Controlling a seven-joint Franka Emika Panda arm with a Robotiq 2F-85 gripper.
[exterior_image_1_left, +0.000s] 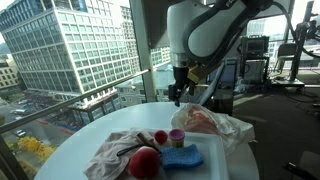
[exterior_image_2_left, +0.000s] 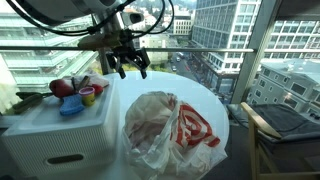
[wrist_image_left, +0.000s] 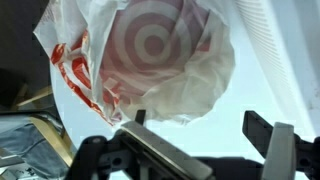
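Above round table (exterior_image_2_left: 205, 92), by window-side edge: gripper (exterior_image_2_left: 130, 68) hangs clear of plastic bag (exterior_image_2_left: 165, 125), jaws spread wide, holding nothing. Bag lies crumpled at table edge, beside white bin (exterior_image_2_left: 60, 130). Judged step: approach. Next move calls for descent and a pinch.

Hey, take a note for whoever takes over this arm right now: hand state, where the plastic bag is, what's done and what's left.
Hand: open and empty, fingers wide apart in the wrist view.
Plastic bag: white with red print, lying crumpled on the round white table, close by the hand and not gripped.
White stand on the table: holds a red round thing, a cloth and a blue piece, all clear of the hand.
Done: the bag is down on the table.
Left: the next grasp; the fingertips hang clear of the bag.
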